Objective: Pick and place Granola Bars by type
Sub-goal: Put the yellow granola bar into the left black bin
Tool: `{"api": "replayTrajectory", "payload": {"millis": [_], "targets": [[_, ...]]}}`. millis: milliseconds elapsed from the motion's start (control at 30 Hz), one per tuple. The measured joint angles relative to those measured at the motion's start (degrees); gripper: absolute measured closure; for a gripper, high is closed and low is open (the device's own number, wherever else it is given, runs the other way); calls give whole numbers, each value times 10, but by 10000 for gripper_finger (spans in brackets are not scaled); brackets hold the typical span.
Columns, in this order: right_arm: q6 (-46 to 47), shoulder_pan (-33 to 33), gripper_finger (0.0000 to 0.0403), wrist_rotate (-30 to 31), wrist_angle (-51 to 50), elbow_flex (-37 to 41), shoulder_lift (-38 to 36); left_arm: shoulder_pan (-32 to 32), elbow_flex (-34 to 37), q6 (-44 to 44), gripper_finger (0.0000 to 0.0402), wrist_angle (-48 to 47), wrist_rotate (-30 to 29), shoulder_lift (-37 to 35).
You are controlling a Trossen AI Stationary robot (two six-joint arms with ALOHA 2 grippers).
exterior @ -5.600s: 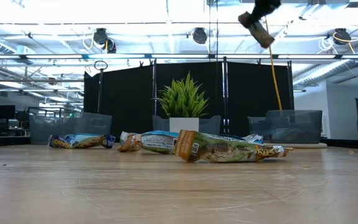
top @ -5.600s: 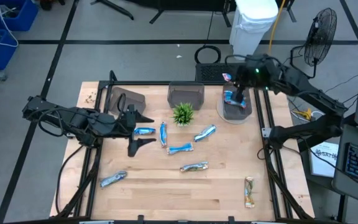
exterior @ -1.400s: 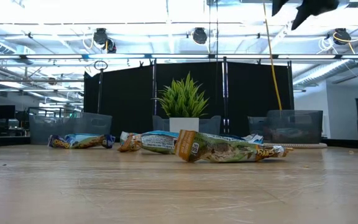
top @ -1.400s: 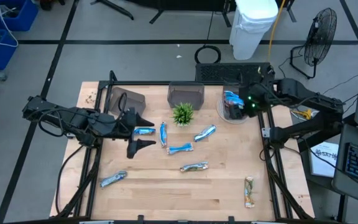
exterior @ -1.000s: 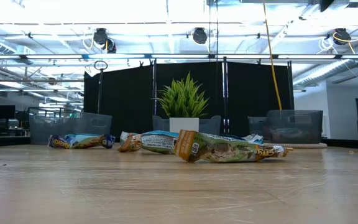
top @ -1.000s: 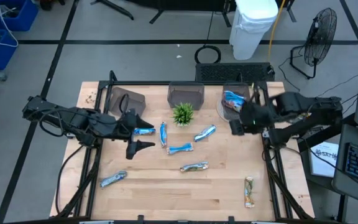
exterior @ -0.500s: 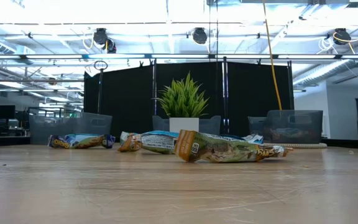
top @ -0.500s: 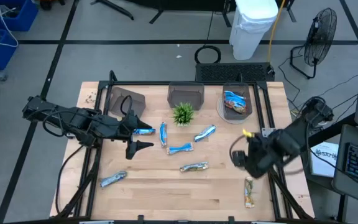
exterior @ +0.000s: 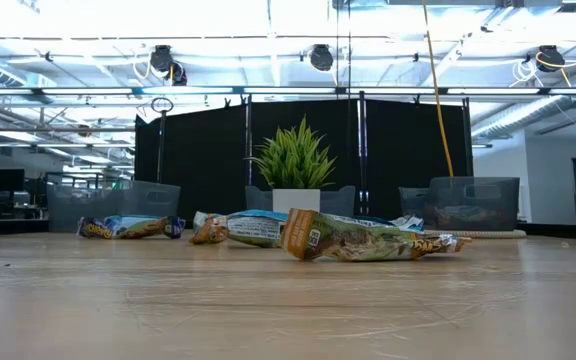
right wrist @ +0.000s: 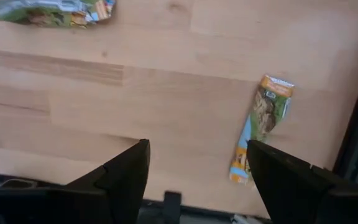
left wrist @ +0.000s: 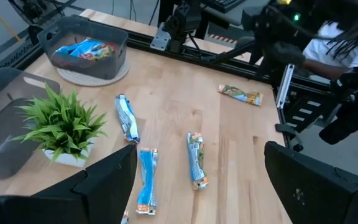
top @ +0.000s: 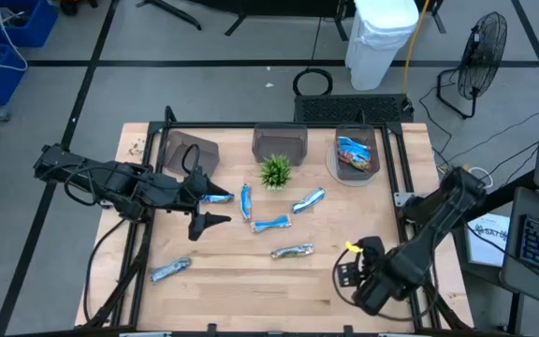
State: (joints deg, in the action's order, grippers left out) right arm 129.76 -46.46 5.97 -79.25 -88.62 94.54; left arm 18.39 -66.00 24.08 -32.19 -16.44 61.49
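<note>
Several Granola Bars lie flat on the wooden table: blue-and-white ones (top: 271, 224) (top: 309, 199) (top: 246, 201), a green-tan one (top: 293, 251), a silvery one (top: 171, 270). My left gripper (top: 221, 197) hovers open at the left, its fingers high above the table. My right gripper (top: 346, 273) is open above the table's near right part, pointing down. A tan-green bar (right wrist: 263, 127) lies just to the right of it; the right arm hides this bar in the high view. More bars fill the far right bin (top: 356, 154).
A small green plant (top: 276, 171) stands at the far middle. Behind it are two empty grey bins (top: 280, 142) (top: 192, 150). The table's near edge (right wrist: 166, 205) lies close under my right gripper. A person (left wrist: 344, 31) shows beyond the table's right side.
My right gripper has swung from beside the far right bin toward the table's near edge, along the right side, and now points down over the near right part. The bar it held has gone into that bin; the other bars have stayed where they were.
</note>
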Motion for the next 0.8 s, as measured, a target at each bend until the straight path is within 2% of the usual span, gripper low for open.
{"api": "replayTrajectory", "payload": {"millis": [167,367,600,800], "targets": [[-48,-4,145,48,0,0,25,0,0,-6,52,0,32,0],[-108,-5,145,60,23,0,37,0,0,-10,52,0,40,0],[1,-18,144,37,-31,1,42,0,0,22,52,0,40,0],[15,-29,137,-3,21,46,53,3,0,35,52,-3,40,0]]}}
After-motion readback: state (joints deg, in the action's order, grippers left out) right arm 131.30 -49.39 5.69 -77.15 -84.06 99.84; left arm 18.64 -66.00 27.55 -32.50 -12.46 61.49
